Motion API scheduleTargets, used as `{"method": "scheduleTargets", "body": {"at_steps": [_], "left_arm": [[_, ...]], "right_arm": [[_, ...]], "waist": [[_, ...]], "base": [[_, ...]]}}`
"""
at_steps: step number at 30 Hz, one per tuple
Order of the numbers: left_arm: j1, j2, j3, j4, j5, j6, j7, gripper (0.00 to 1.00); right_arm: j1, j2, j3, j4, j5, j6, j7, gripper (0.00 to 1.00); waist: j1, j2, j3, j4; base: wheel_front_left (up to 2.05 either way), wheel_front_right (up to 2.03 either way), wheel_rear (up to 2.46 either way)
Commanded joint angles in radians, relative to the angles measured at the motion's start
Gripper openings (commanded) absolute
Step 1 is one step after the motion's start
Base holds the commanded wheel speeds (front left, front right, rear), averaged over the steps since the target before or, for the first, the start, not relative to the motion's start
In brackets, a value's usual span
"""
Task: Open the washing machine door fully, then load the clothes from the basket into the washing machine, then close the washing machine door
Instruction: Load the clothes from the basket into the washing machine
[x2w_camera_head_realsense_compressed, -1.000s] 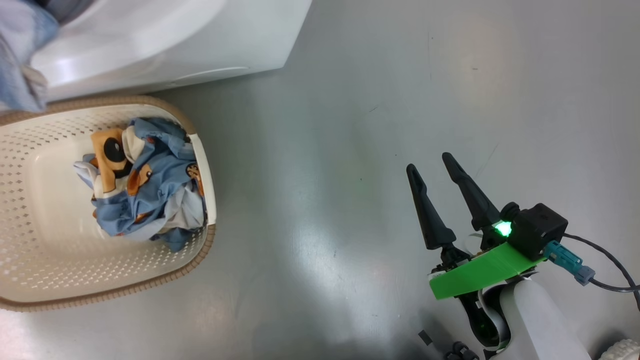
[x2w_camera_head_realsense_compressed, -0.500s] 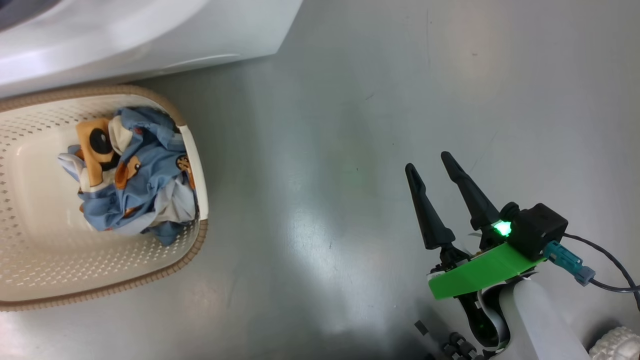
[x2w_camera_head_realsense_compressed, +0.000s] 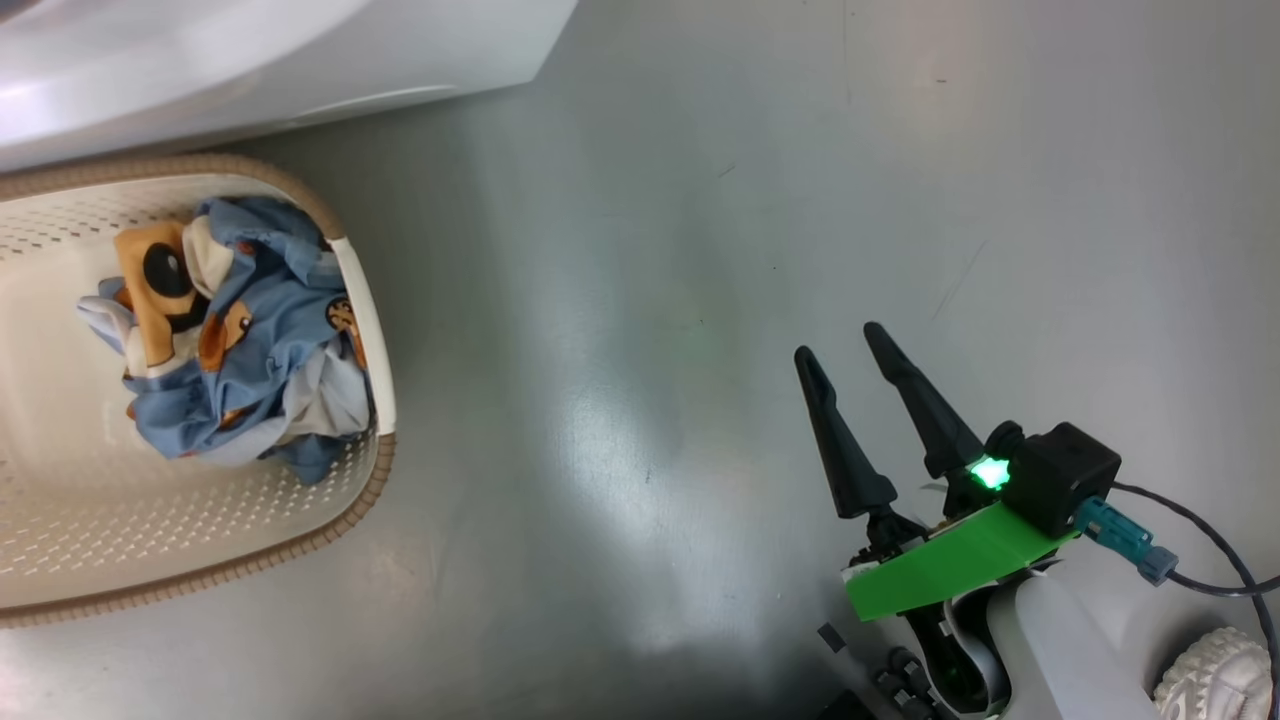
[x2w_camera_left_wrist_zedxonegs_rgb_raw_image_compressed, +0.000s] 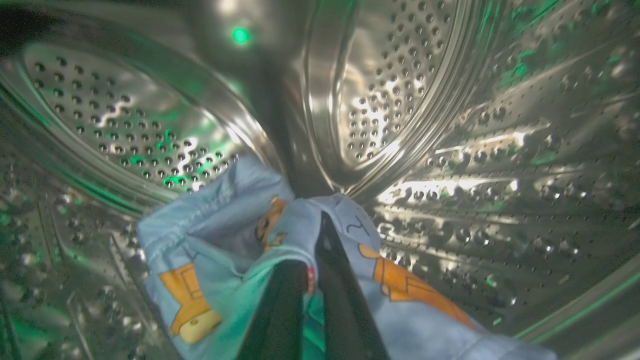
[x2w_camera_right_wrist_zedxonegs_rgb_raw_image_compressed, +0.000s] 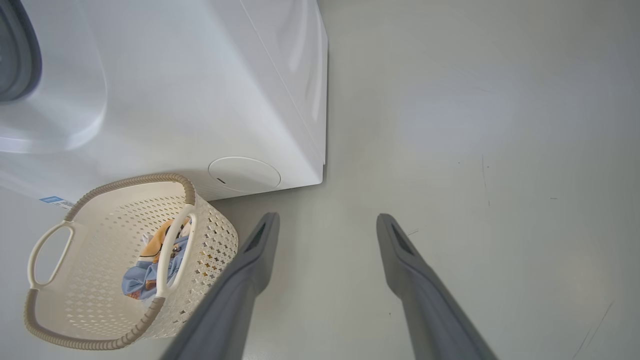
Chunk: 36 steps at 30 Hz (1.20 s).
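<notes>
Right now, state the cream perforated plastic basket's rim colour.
Brown woven-look rim, clearest in head view.

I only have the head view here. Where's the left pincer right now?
Observer: The left pincer is inside the perforated steel drum of the washing machine.
Operator: Is it carrying anything?
Observer: Yes, it's shut on a light-blue garment with orange prints.
Operator: And the basket's side that my picture cuts off?
Observer: The basket has a cream loop handle there, seen from the right wrist.
</notes>
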<state>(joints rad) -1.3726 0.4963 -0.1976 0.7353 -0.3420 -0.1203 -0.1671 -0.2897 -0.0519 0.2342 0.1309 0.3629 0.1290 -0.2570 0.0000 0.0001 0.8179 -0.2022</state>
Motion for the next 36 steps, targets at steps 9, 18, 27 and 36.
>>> {"method": "scheduleTargets", "body": {"at_steps": [9, 18, 27, 36], "left_arm": [[-0.084, 0.036, 0.014, -0.11, 0.072, 0.016, -0.094, 0.0], [-0.006, 0.028, 0.069, -0.125, 0.098, 0.011, -0.094, 0.0], [-0.04, 0.018, 0.037, 0.069, 0.061, -0.003, -0.063, 0.0], [-0.085, 0.002, 0.002, 0.158, 0.026, -0.008, -0.04, 1.0]], "right_arm": [[0.06, 0.002, 0.037, -0.022, 0.011, 0.002, -0.005, 1.0], [0.068, 0.002, 0.041, -0.022, 0.018, 0.002, -0.005, 1.0], [0.07, 0.002, 0.045, -0.005, 0.026, 0.002, -0.005, 1.0], [0.06, 0.002, 0.042, 0.006, 0.028, 0.002, -0.005, 1.0]], "waist": [[0.0, -0.0001, -0.001, -0.01], [0.0, -0.0001, 0.0, -0.023], [0.0, -0.0001, -0.007, -0.02], [0.0, -0.0001, -0.022, -0.015]], "base": [[0.0, 0.0, 0.0], [0.0, 0.0, 0.0], [0.0, 0.0, 0.0], [0.0, 0.0, 0.0]]}}
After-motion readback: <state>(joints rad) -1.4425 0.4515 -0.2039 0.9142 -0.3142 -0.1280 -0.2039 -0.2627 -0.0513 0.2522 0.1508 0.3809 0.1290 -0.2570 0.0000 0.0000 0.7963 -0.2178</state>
